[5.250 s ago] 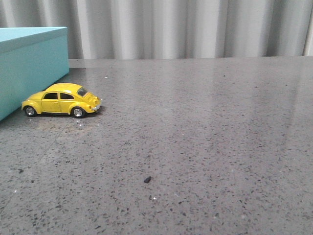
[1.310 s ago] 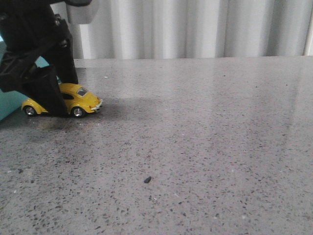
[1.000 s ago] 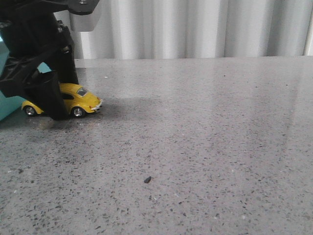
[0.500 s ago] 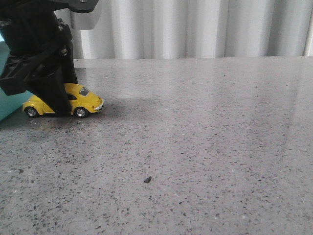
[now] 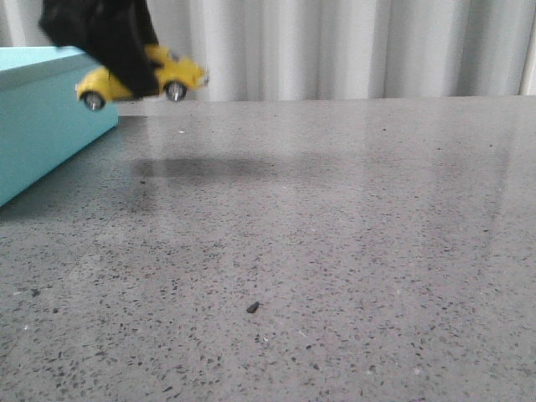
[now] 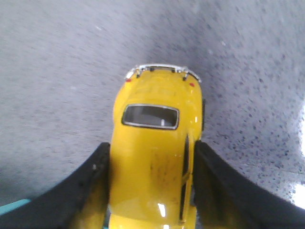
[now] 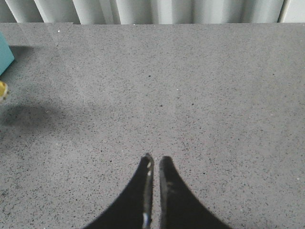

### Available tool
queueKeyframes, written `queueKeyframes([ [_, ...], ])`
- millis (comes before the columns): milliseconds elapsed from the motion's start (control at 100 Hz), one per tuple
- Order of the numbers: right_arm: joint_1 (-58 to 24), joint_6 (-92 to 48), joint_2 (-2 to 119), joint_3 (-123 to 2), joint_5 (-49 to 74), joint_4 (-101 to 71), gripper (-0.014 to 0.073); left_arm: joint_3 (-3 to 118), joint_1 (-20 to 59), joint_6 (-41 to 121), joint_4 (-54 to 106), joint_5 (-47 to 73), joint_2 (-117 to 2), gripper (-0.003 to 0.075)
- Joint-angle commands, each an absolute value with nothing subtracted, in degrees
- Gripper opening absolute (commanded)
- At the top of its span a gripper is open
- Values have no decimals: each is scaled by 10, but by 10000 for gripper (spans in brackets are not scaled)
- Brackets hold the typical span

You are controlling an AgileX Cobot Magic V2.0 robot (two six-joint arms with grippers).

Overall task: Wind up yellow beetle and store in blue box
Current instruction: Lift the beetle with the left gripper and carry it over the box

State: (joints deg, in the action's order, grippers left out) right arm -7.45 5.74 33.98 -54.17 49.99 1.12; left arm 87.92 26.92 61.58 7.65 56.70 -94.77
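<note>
The yellow beetle (image 5: 177, 77) hangs in the air at the upper left of the front view, held by my left gripper (image 5: 126, 71), whose black fingers clamp its sides. In the left wrist view the beetle (image 6: 155, 162) fills the space between the two fingers (image 6: 90, 181), its rear bumper pointing away, high above the table. The blue box (image 5: 46, 126) stands at the far left, its top open, just beside and below the car. My right gripper (image 7: 154, 160) is shut and empty over bare table; a corner of the blue box (image 7: 5, 52) shows in its view.
The grey speckled table (image 5: 335, 234) stretches to a grey curtain (image 5: 352, 46) at the back. A small dark speck (image 5: 252, 307) lies on the table near the front middle. The car's shadow (image 5: 209, 167) falls on the table right of the box.
My left gripper has lifted the beetle off the table, up and slightly right, to about the height of the box's top. The box, hidden before by the arm, shows again.
</note>
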Motion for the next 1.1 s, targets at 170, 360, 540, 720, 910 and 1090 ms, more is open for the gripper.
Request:
queueKeyframes([
  [170,-74,53,341,-555,455,14,-41,1029,273,523,0,643,-909,130],
  [360,-74,53,341,-555,456,14,-41,1064,231,439,-87,669,-878,130],
  [540,-74,53,341,-555,456,14,-41,1064,147,369,-86,727,-867,130],
  [720,-74,53,341,-555,456,14,-41,1054,49,293,-43,727,-869,130],
  [910,-74,53,341,-555,456,14,-41,1009,-29,290,50,726,-883,130],
  [1090,-74,53,341,-555,459,14,-41,948,-45,290,80,707,-910,130],
])
